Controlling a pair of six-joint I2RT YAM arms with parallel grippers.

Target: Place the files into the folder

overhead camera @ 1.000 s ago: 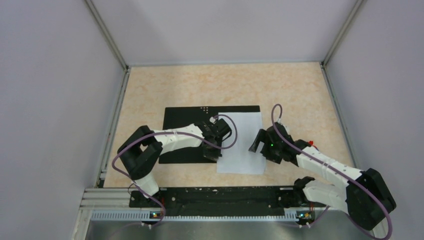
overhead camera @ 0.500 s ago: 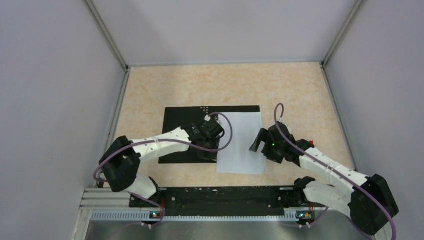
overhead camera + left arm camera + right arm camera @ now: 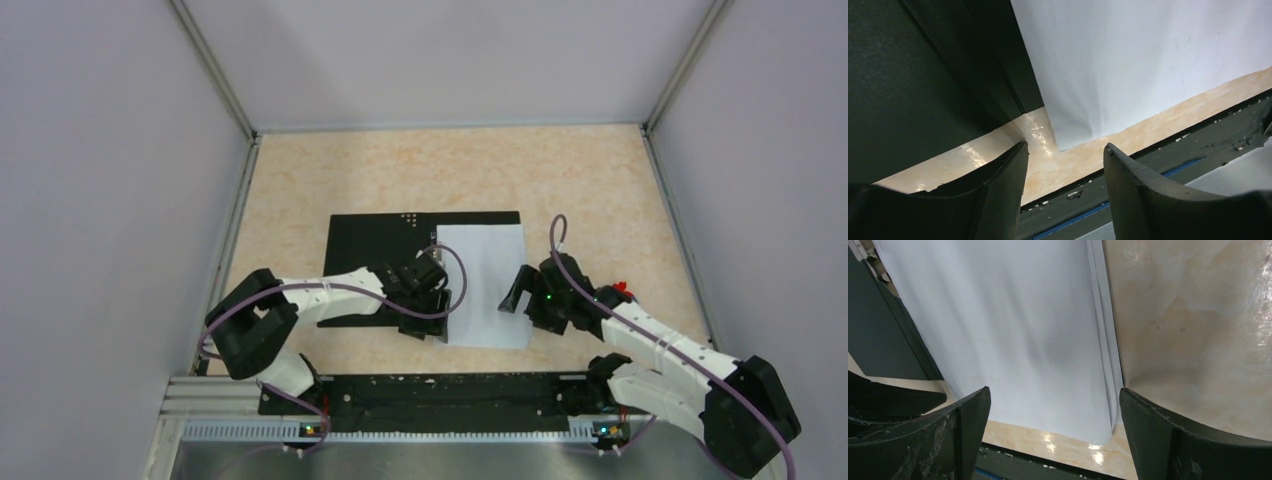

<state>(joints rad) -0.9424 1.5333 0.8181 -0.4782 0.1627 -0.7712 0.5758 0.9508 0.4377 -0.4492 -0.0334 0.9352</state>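
Two grippers: both are placed at the near end of the paper, one on each side.
Files: the thin stack of plain white rectangular paper sheets [image 3: 485,285] is laid on the right half of the folder. Its long axis runs from the far edge of the tabletop toward the near edge, and its near end overhangs the folder onto the tabletop.
Folder: the flat rectangular folder [image 3: 370,250] is spread open, black inside up, at the middle of the beige marbled tabletop [image 3: 330,180].
Left gripper [image 3: 1065,150]: the jaws are parted and nothing is grasped. The files' near left corner lies just beyond the fingertips.
Right gripper [image 3: 1053,392]: the jaws are spread wide and empty. The files' right long edge is straddled near the near right corner.
Nearer arm: neither is clearly favoured.
Coming move, as judged: the stack is probably to be squared further onto the folder, away from the arms.
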